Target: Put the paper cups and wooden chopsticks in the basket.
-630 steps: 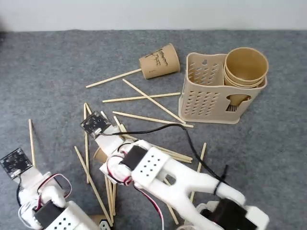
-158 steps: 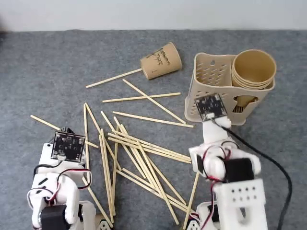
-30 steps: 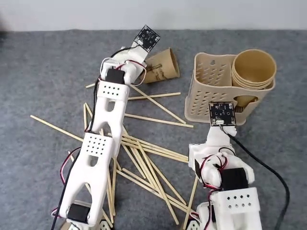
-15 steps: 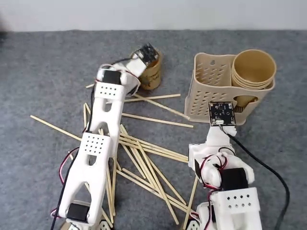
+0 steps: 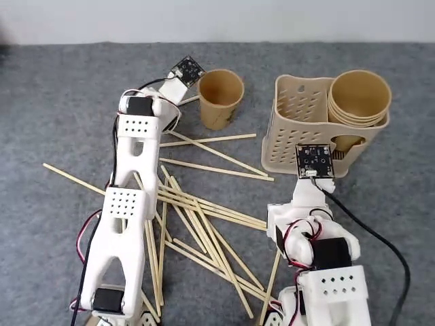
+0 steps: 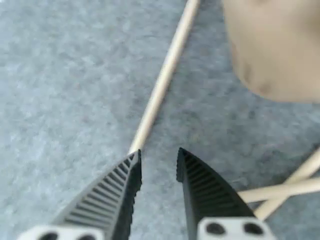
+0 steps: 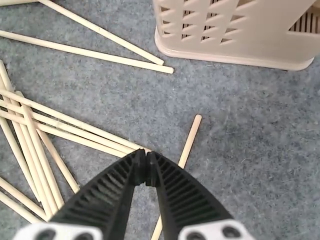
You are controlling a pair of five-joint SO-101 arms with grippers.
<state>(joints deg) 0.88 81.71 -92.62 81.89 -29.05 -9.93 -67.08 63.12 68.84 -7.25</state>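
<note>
Now | grey carpet (image 5: 54,102) | chopsticks (image 5: 217,169) scattered | pale wall (image 5: 204,20) behind

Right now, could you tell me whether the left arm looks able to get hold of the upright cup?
Probably yes. The left gripper is open and sits just beside the cup. Only a chopstick lies flat ahead of it, and nothing stands between gripper and cup.

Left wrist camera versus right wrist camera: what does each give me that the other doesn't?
Left wrist: the left gripper, slightly open over the grey mat, the paper cup close ahead, and one chopstick leading off from its tips. Right wrist: the right gripper, shut, the basket base, and a heap of chopsticks. Both: mat and loose chopsticks.
</note>
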